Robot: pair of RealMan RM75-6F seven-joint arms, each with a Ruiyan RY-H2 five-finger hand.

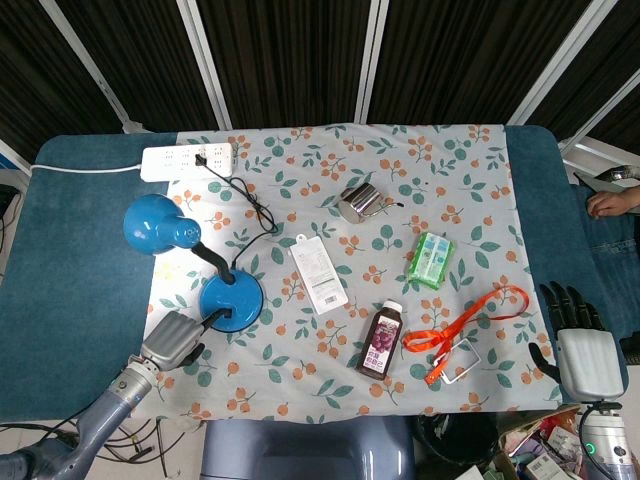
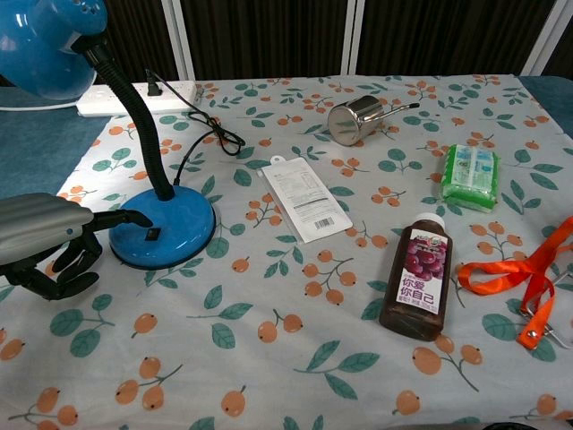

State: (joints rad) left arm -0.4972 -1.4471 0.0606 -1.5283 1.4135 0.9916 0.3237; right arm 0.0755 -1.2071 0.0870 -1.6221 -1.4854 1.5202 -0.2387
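Now we reach our left hand toward the blue desk lamp, one fingertip just above its round glossy base, the rest curled in, holding nothing. Its black neck bends up to a blue shade. It stands at the left of the floral cloth on the blue table. Our right hand rests fingers apart, empty.

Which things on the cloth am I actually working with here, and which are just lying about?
In hand:
left hand, one fingertip stretched over the blue desk lamp base

Lying about:
lamp cord to the power strip
juice bottle
white packet
steel cup
green pack
orange lanyard
right hand, off the cloth
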